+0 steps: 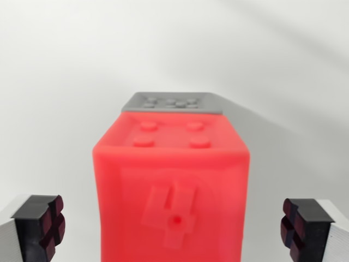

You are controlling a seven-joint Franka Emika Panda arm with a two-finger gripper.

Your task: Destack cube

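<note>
While spread wide either side of red cube [170, 185] atop grey cube [172, 102], gripper [173, 226] empty; centre, then squeeze red only.

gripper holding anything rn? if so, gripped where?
Nothing held. The gripper is open: its black-padded fingertips stand clear of the red plastic cube on both sides. A grey studded block lies beneath it.

Looks like a lab or test bench, not a home. Plain white seamless backdrop and desk [60, 109], even diffuse light, no clutter. Props are 3D-printed-looking: red cube [170, 191] with raised studs and embossed mark, grey studded block [173, 102] beneath it. Nothing domestic visible.
</note>
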